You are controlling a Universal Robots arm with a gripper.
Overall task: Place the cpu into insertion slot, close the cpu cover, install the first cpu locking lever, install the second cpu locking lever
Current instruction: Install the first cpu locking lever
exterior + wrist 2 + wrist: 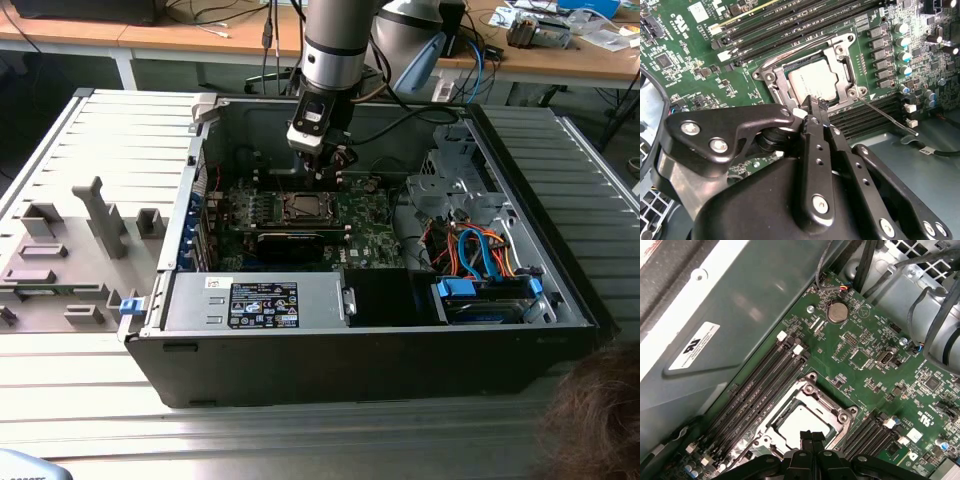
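cpu (812,81), seemingly under closed cpu cover (843,75)

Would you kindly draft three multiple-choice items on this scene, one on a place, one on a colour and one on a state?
1. Where is the cpu?
A) in the insertion slot
B) on the table beside the case
C) on top of the drive cage

2. What colour is the motherboard?
A) blue
B) green
C) red

3. How does the cpu cover stand?
A) upright on its hinge
B) taken off
C) flat around the cpu

Key: 1 A, its silvery top shows inside the socket in both wrist views; 2 B, green board surrounds the socket; 3 C, the frame lies flat around the chip.
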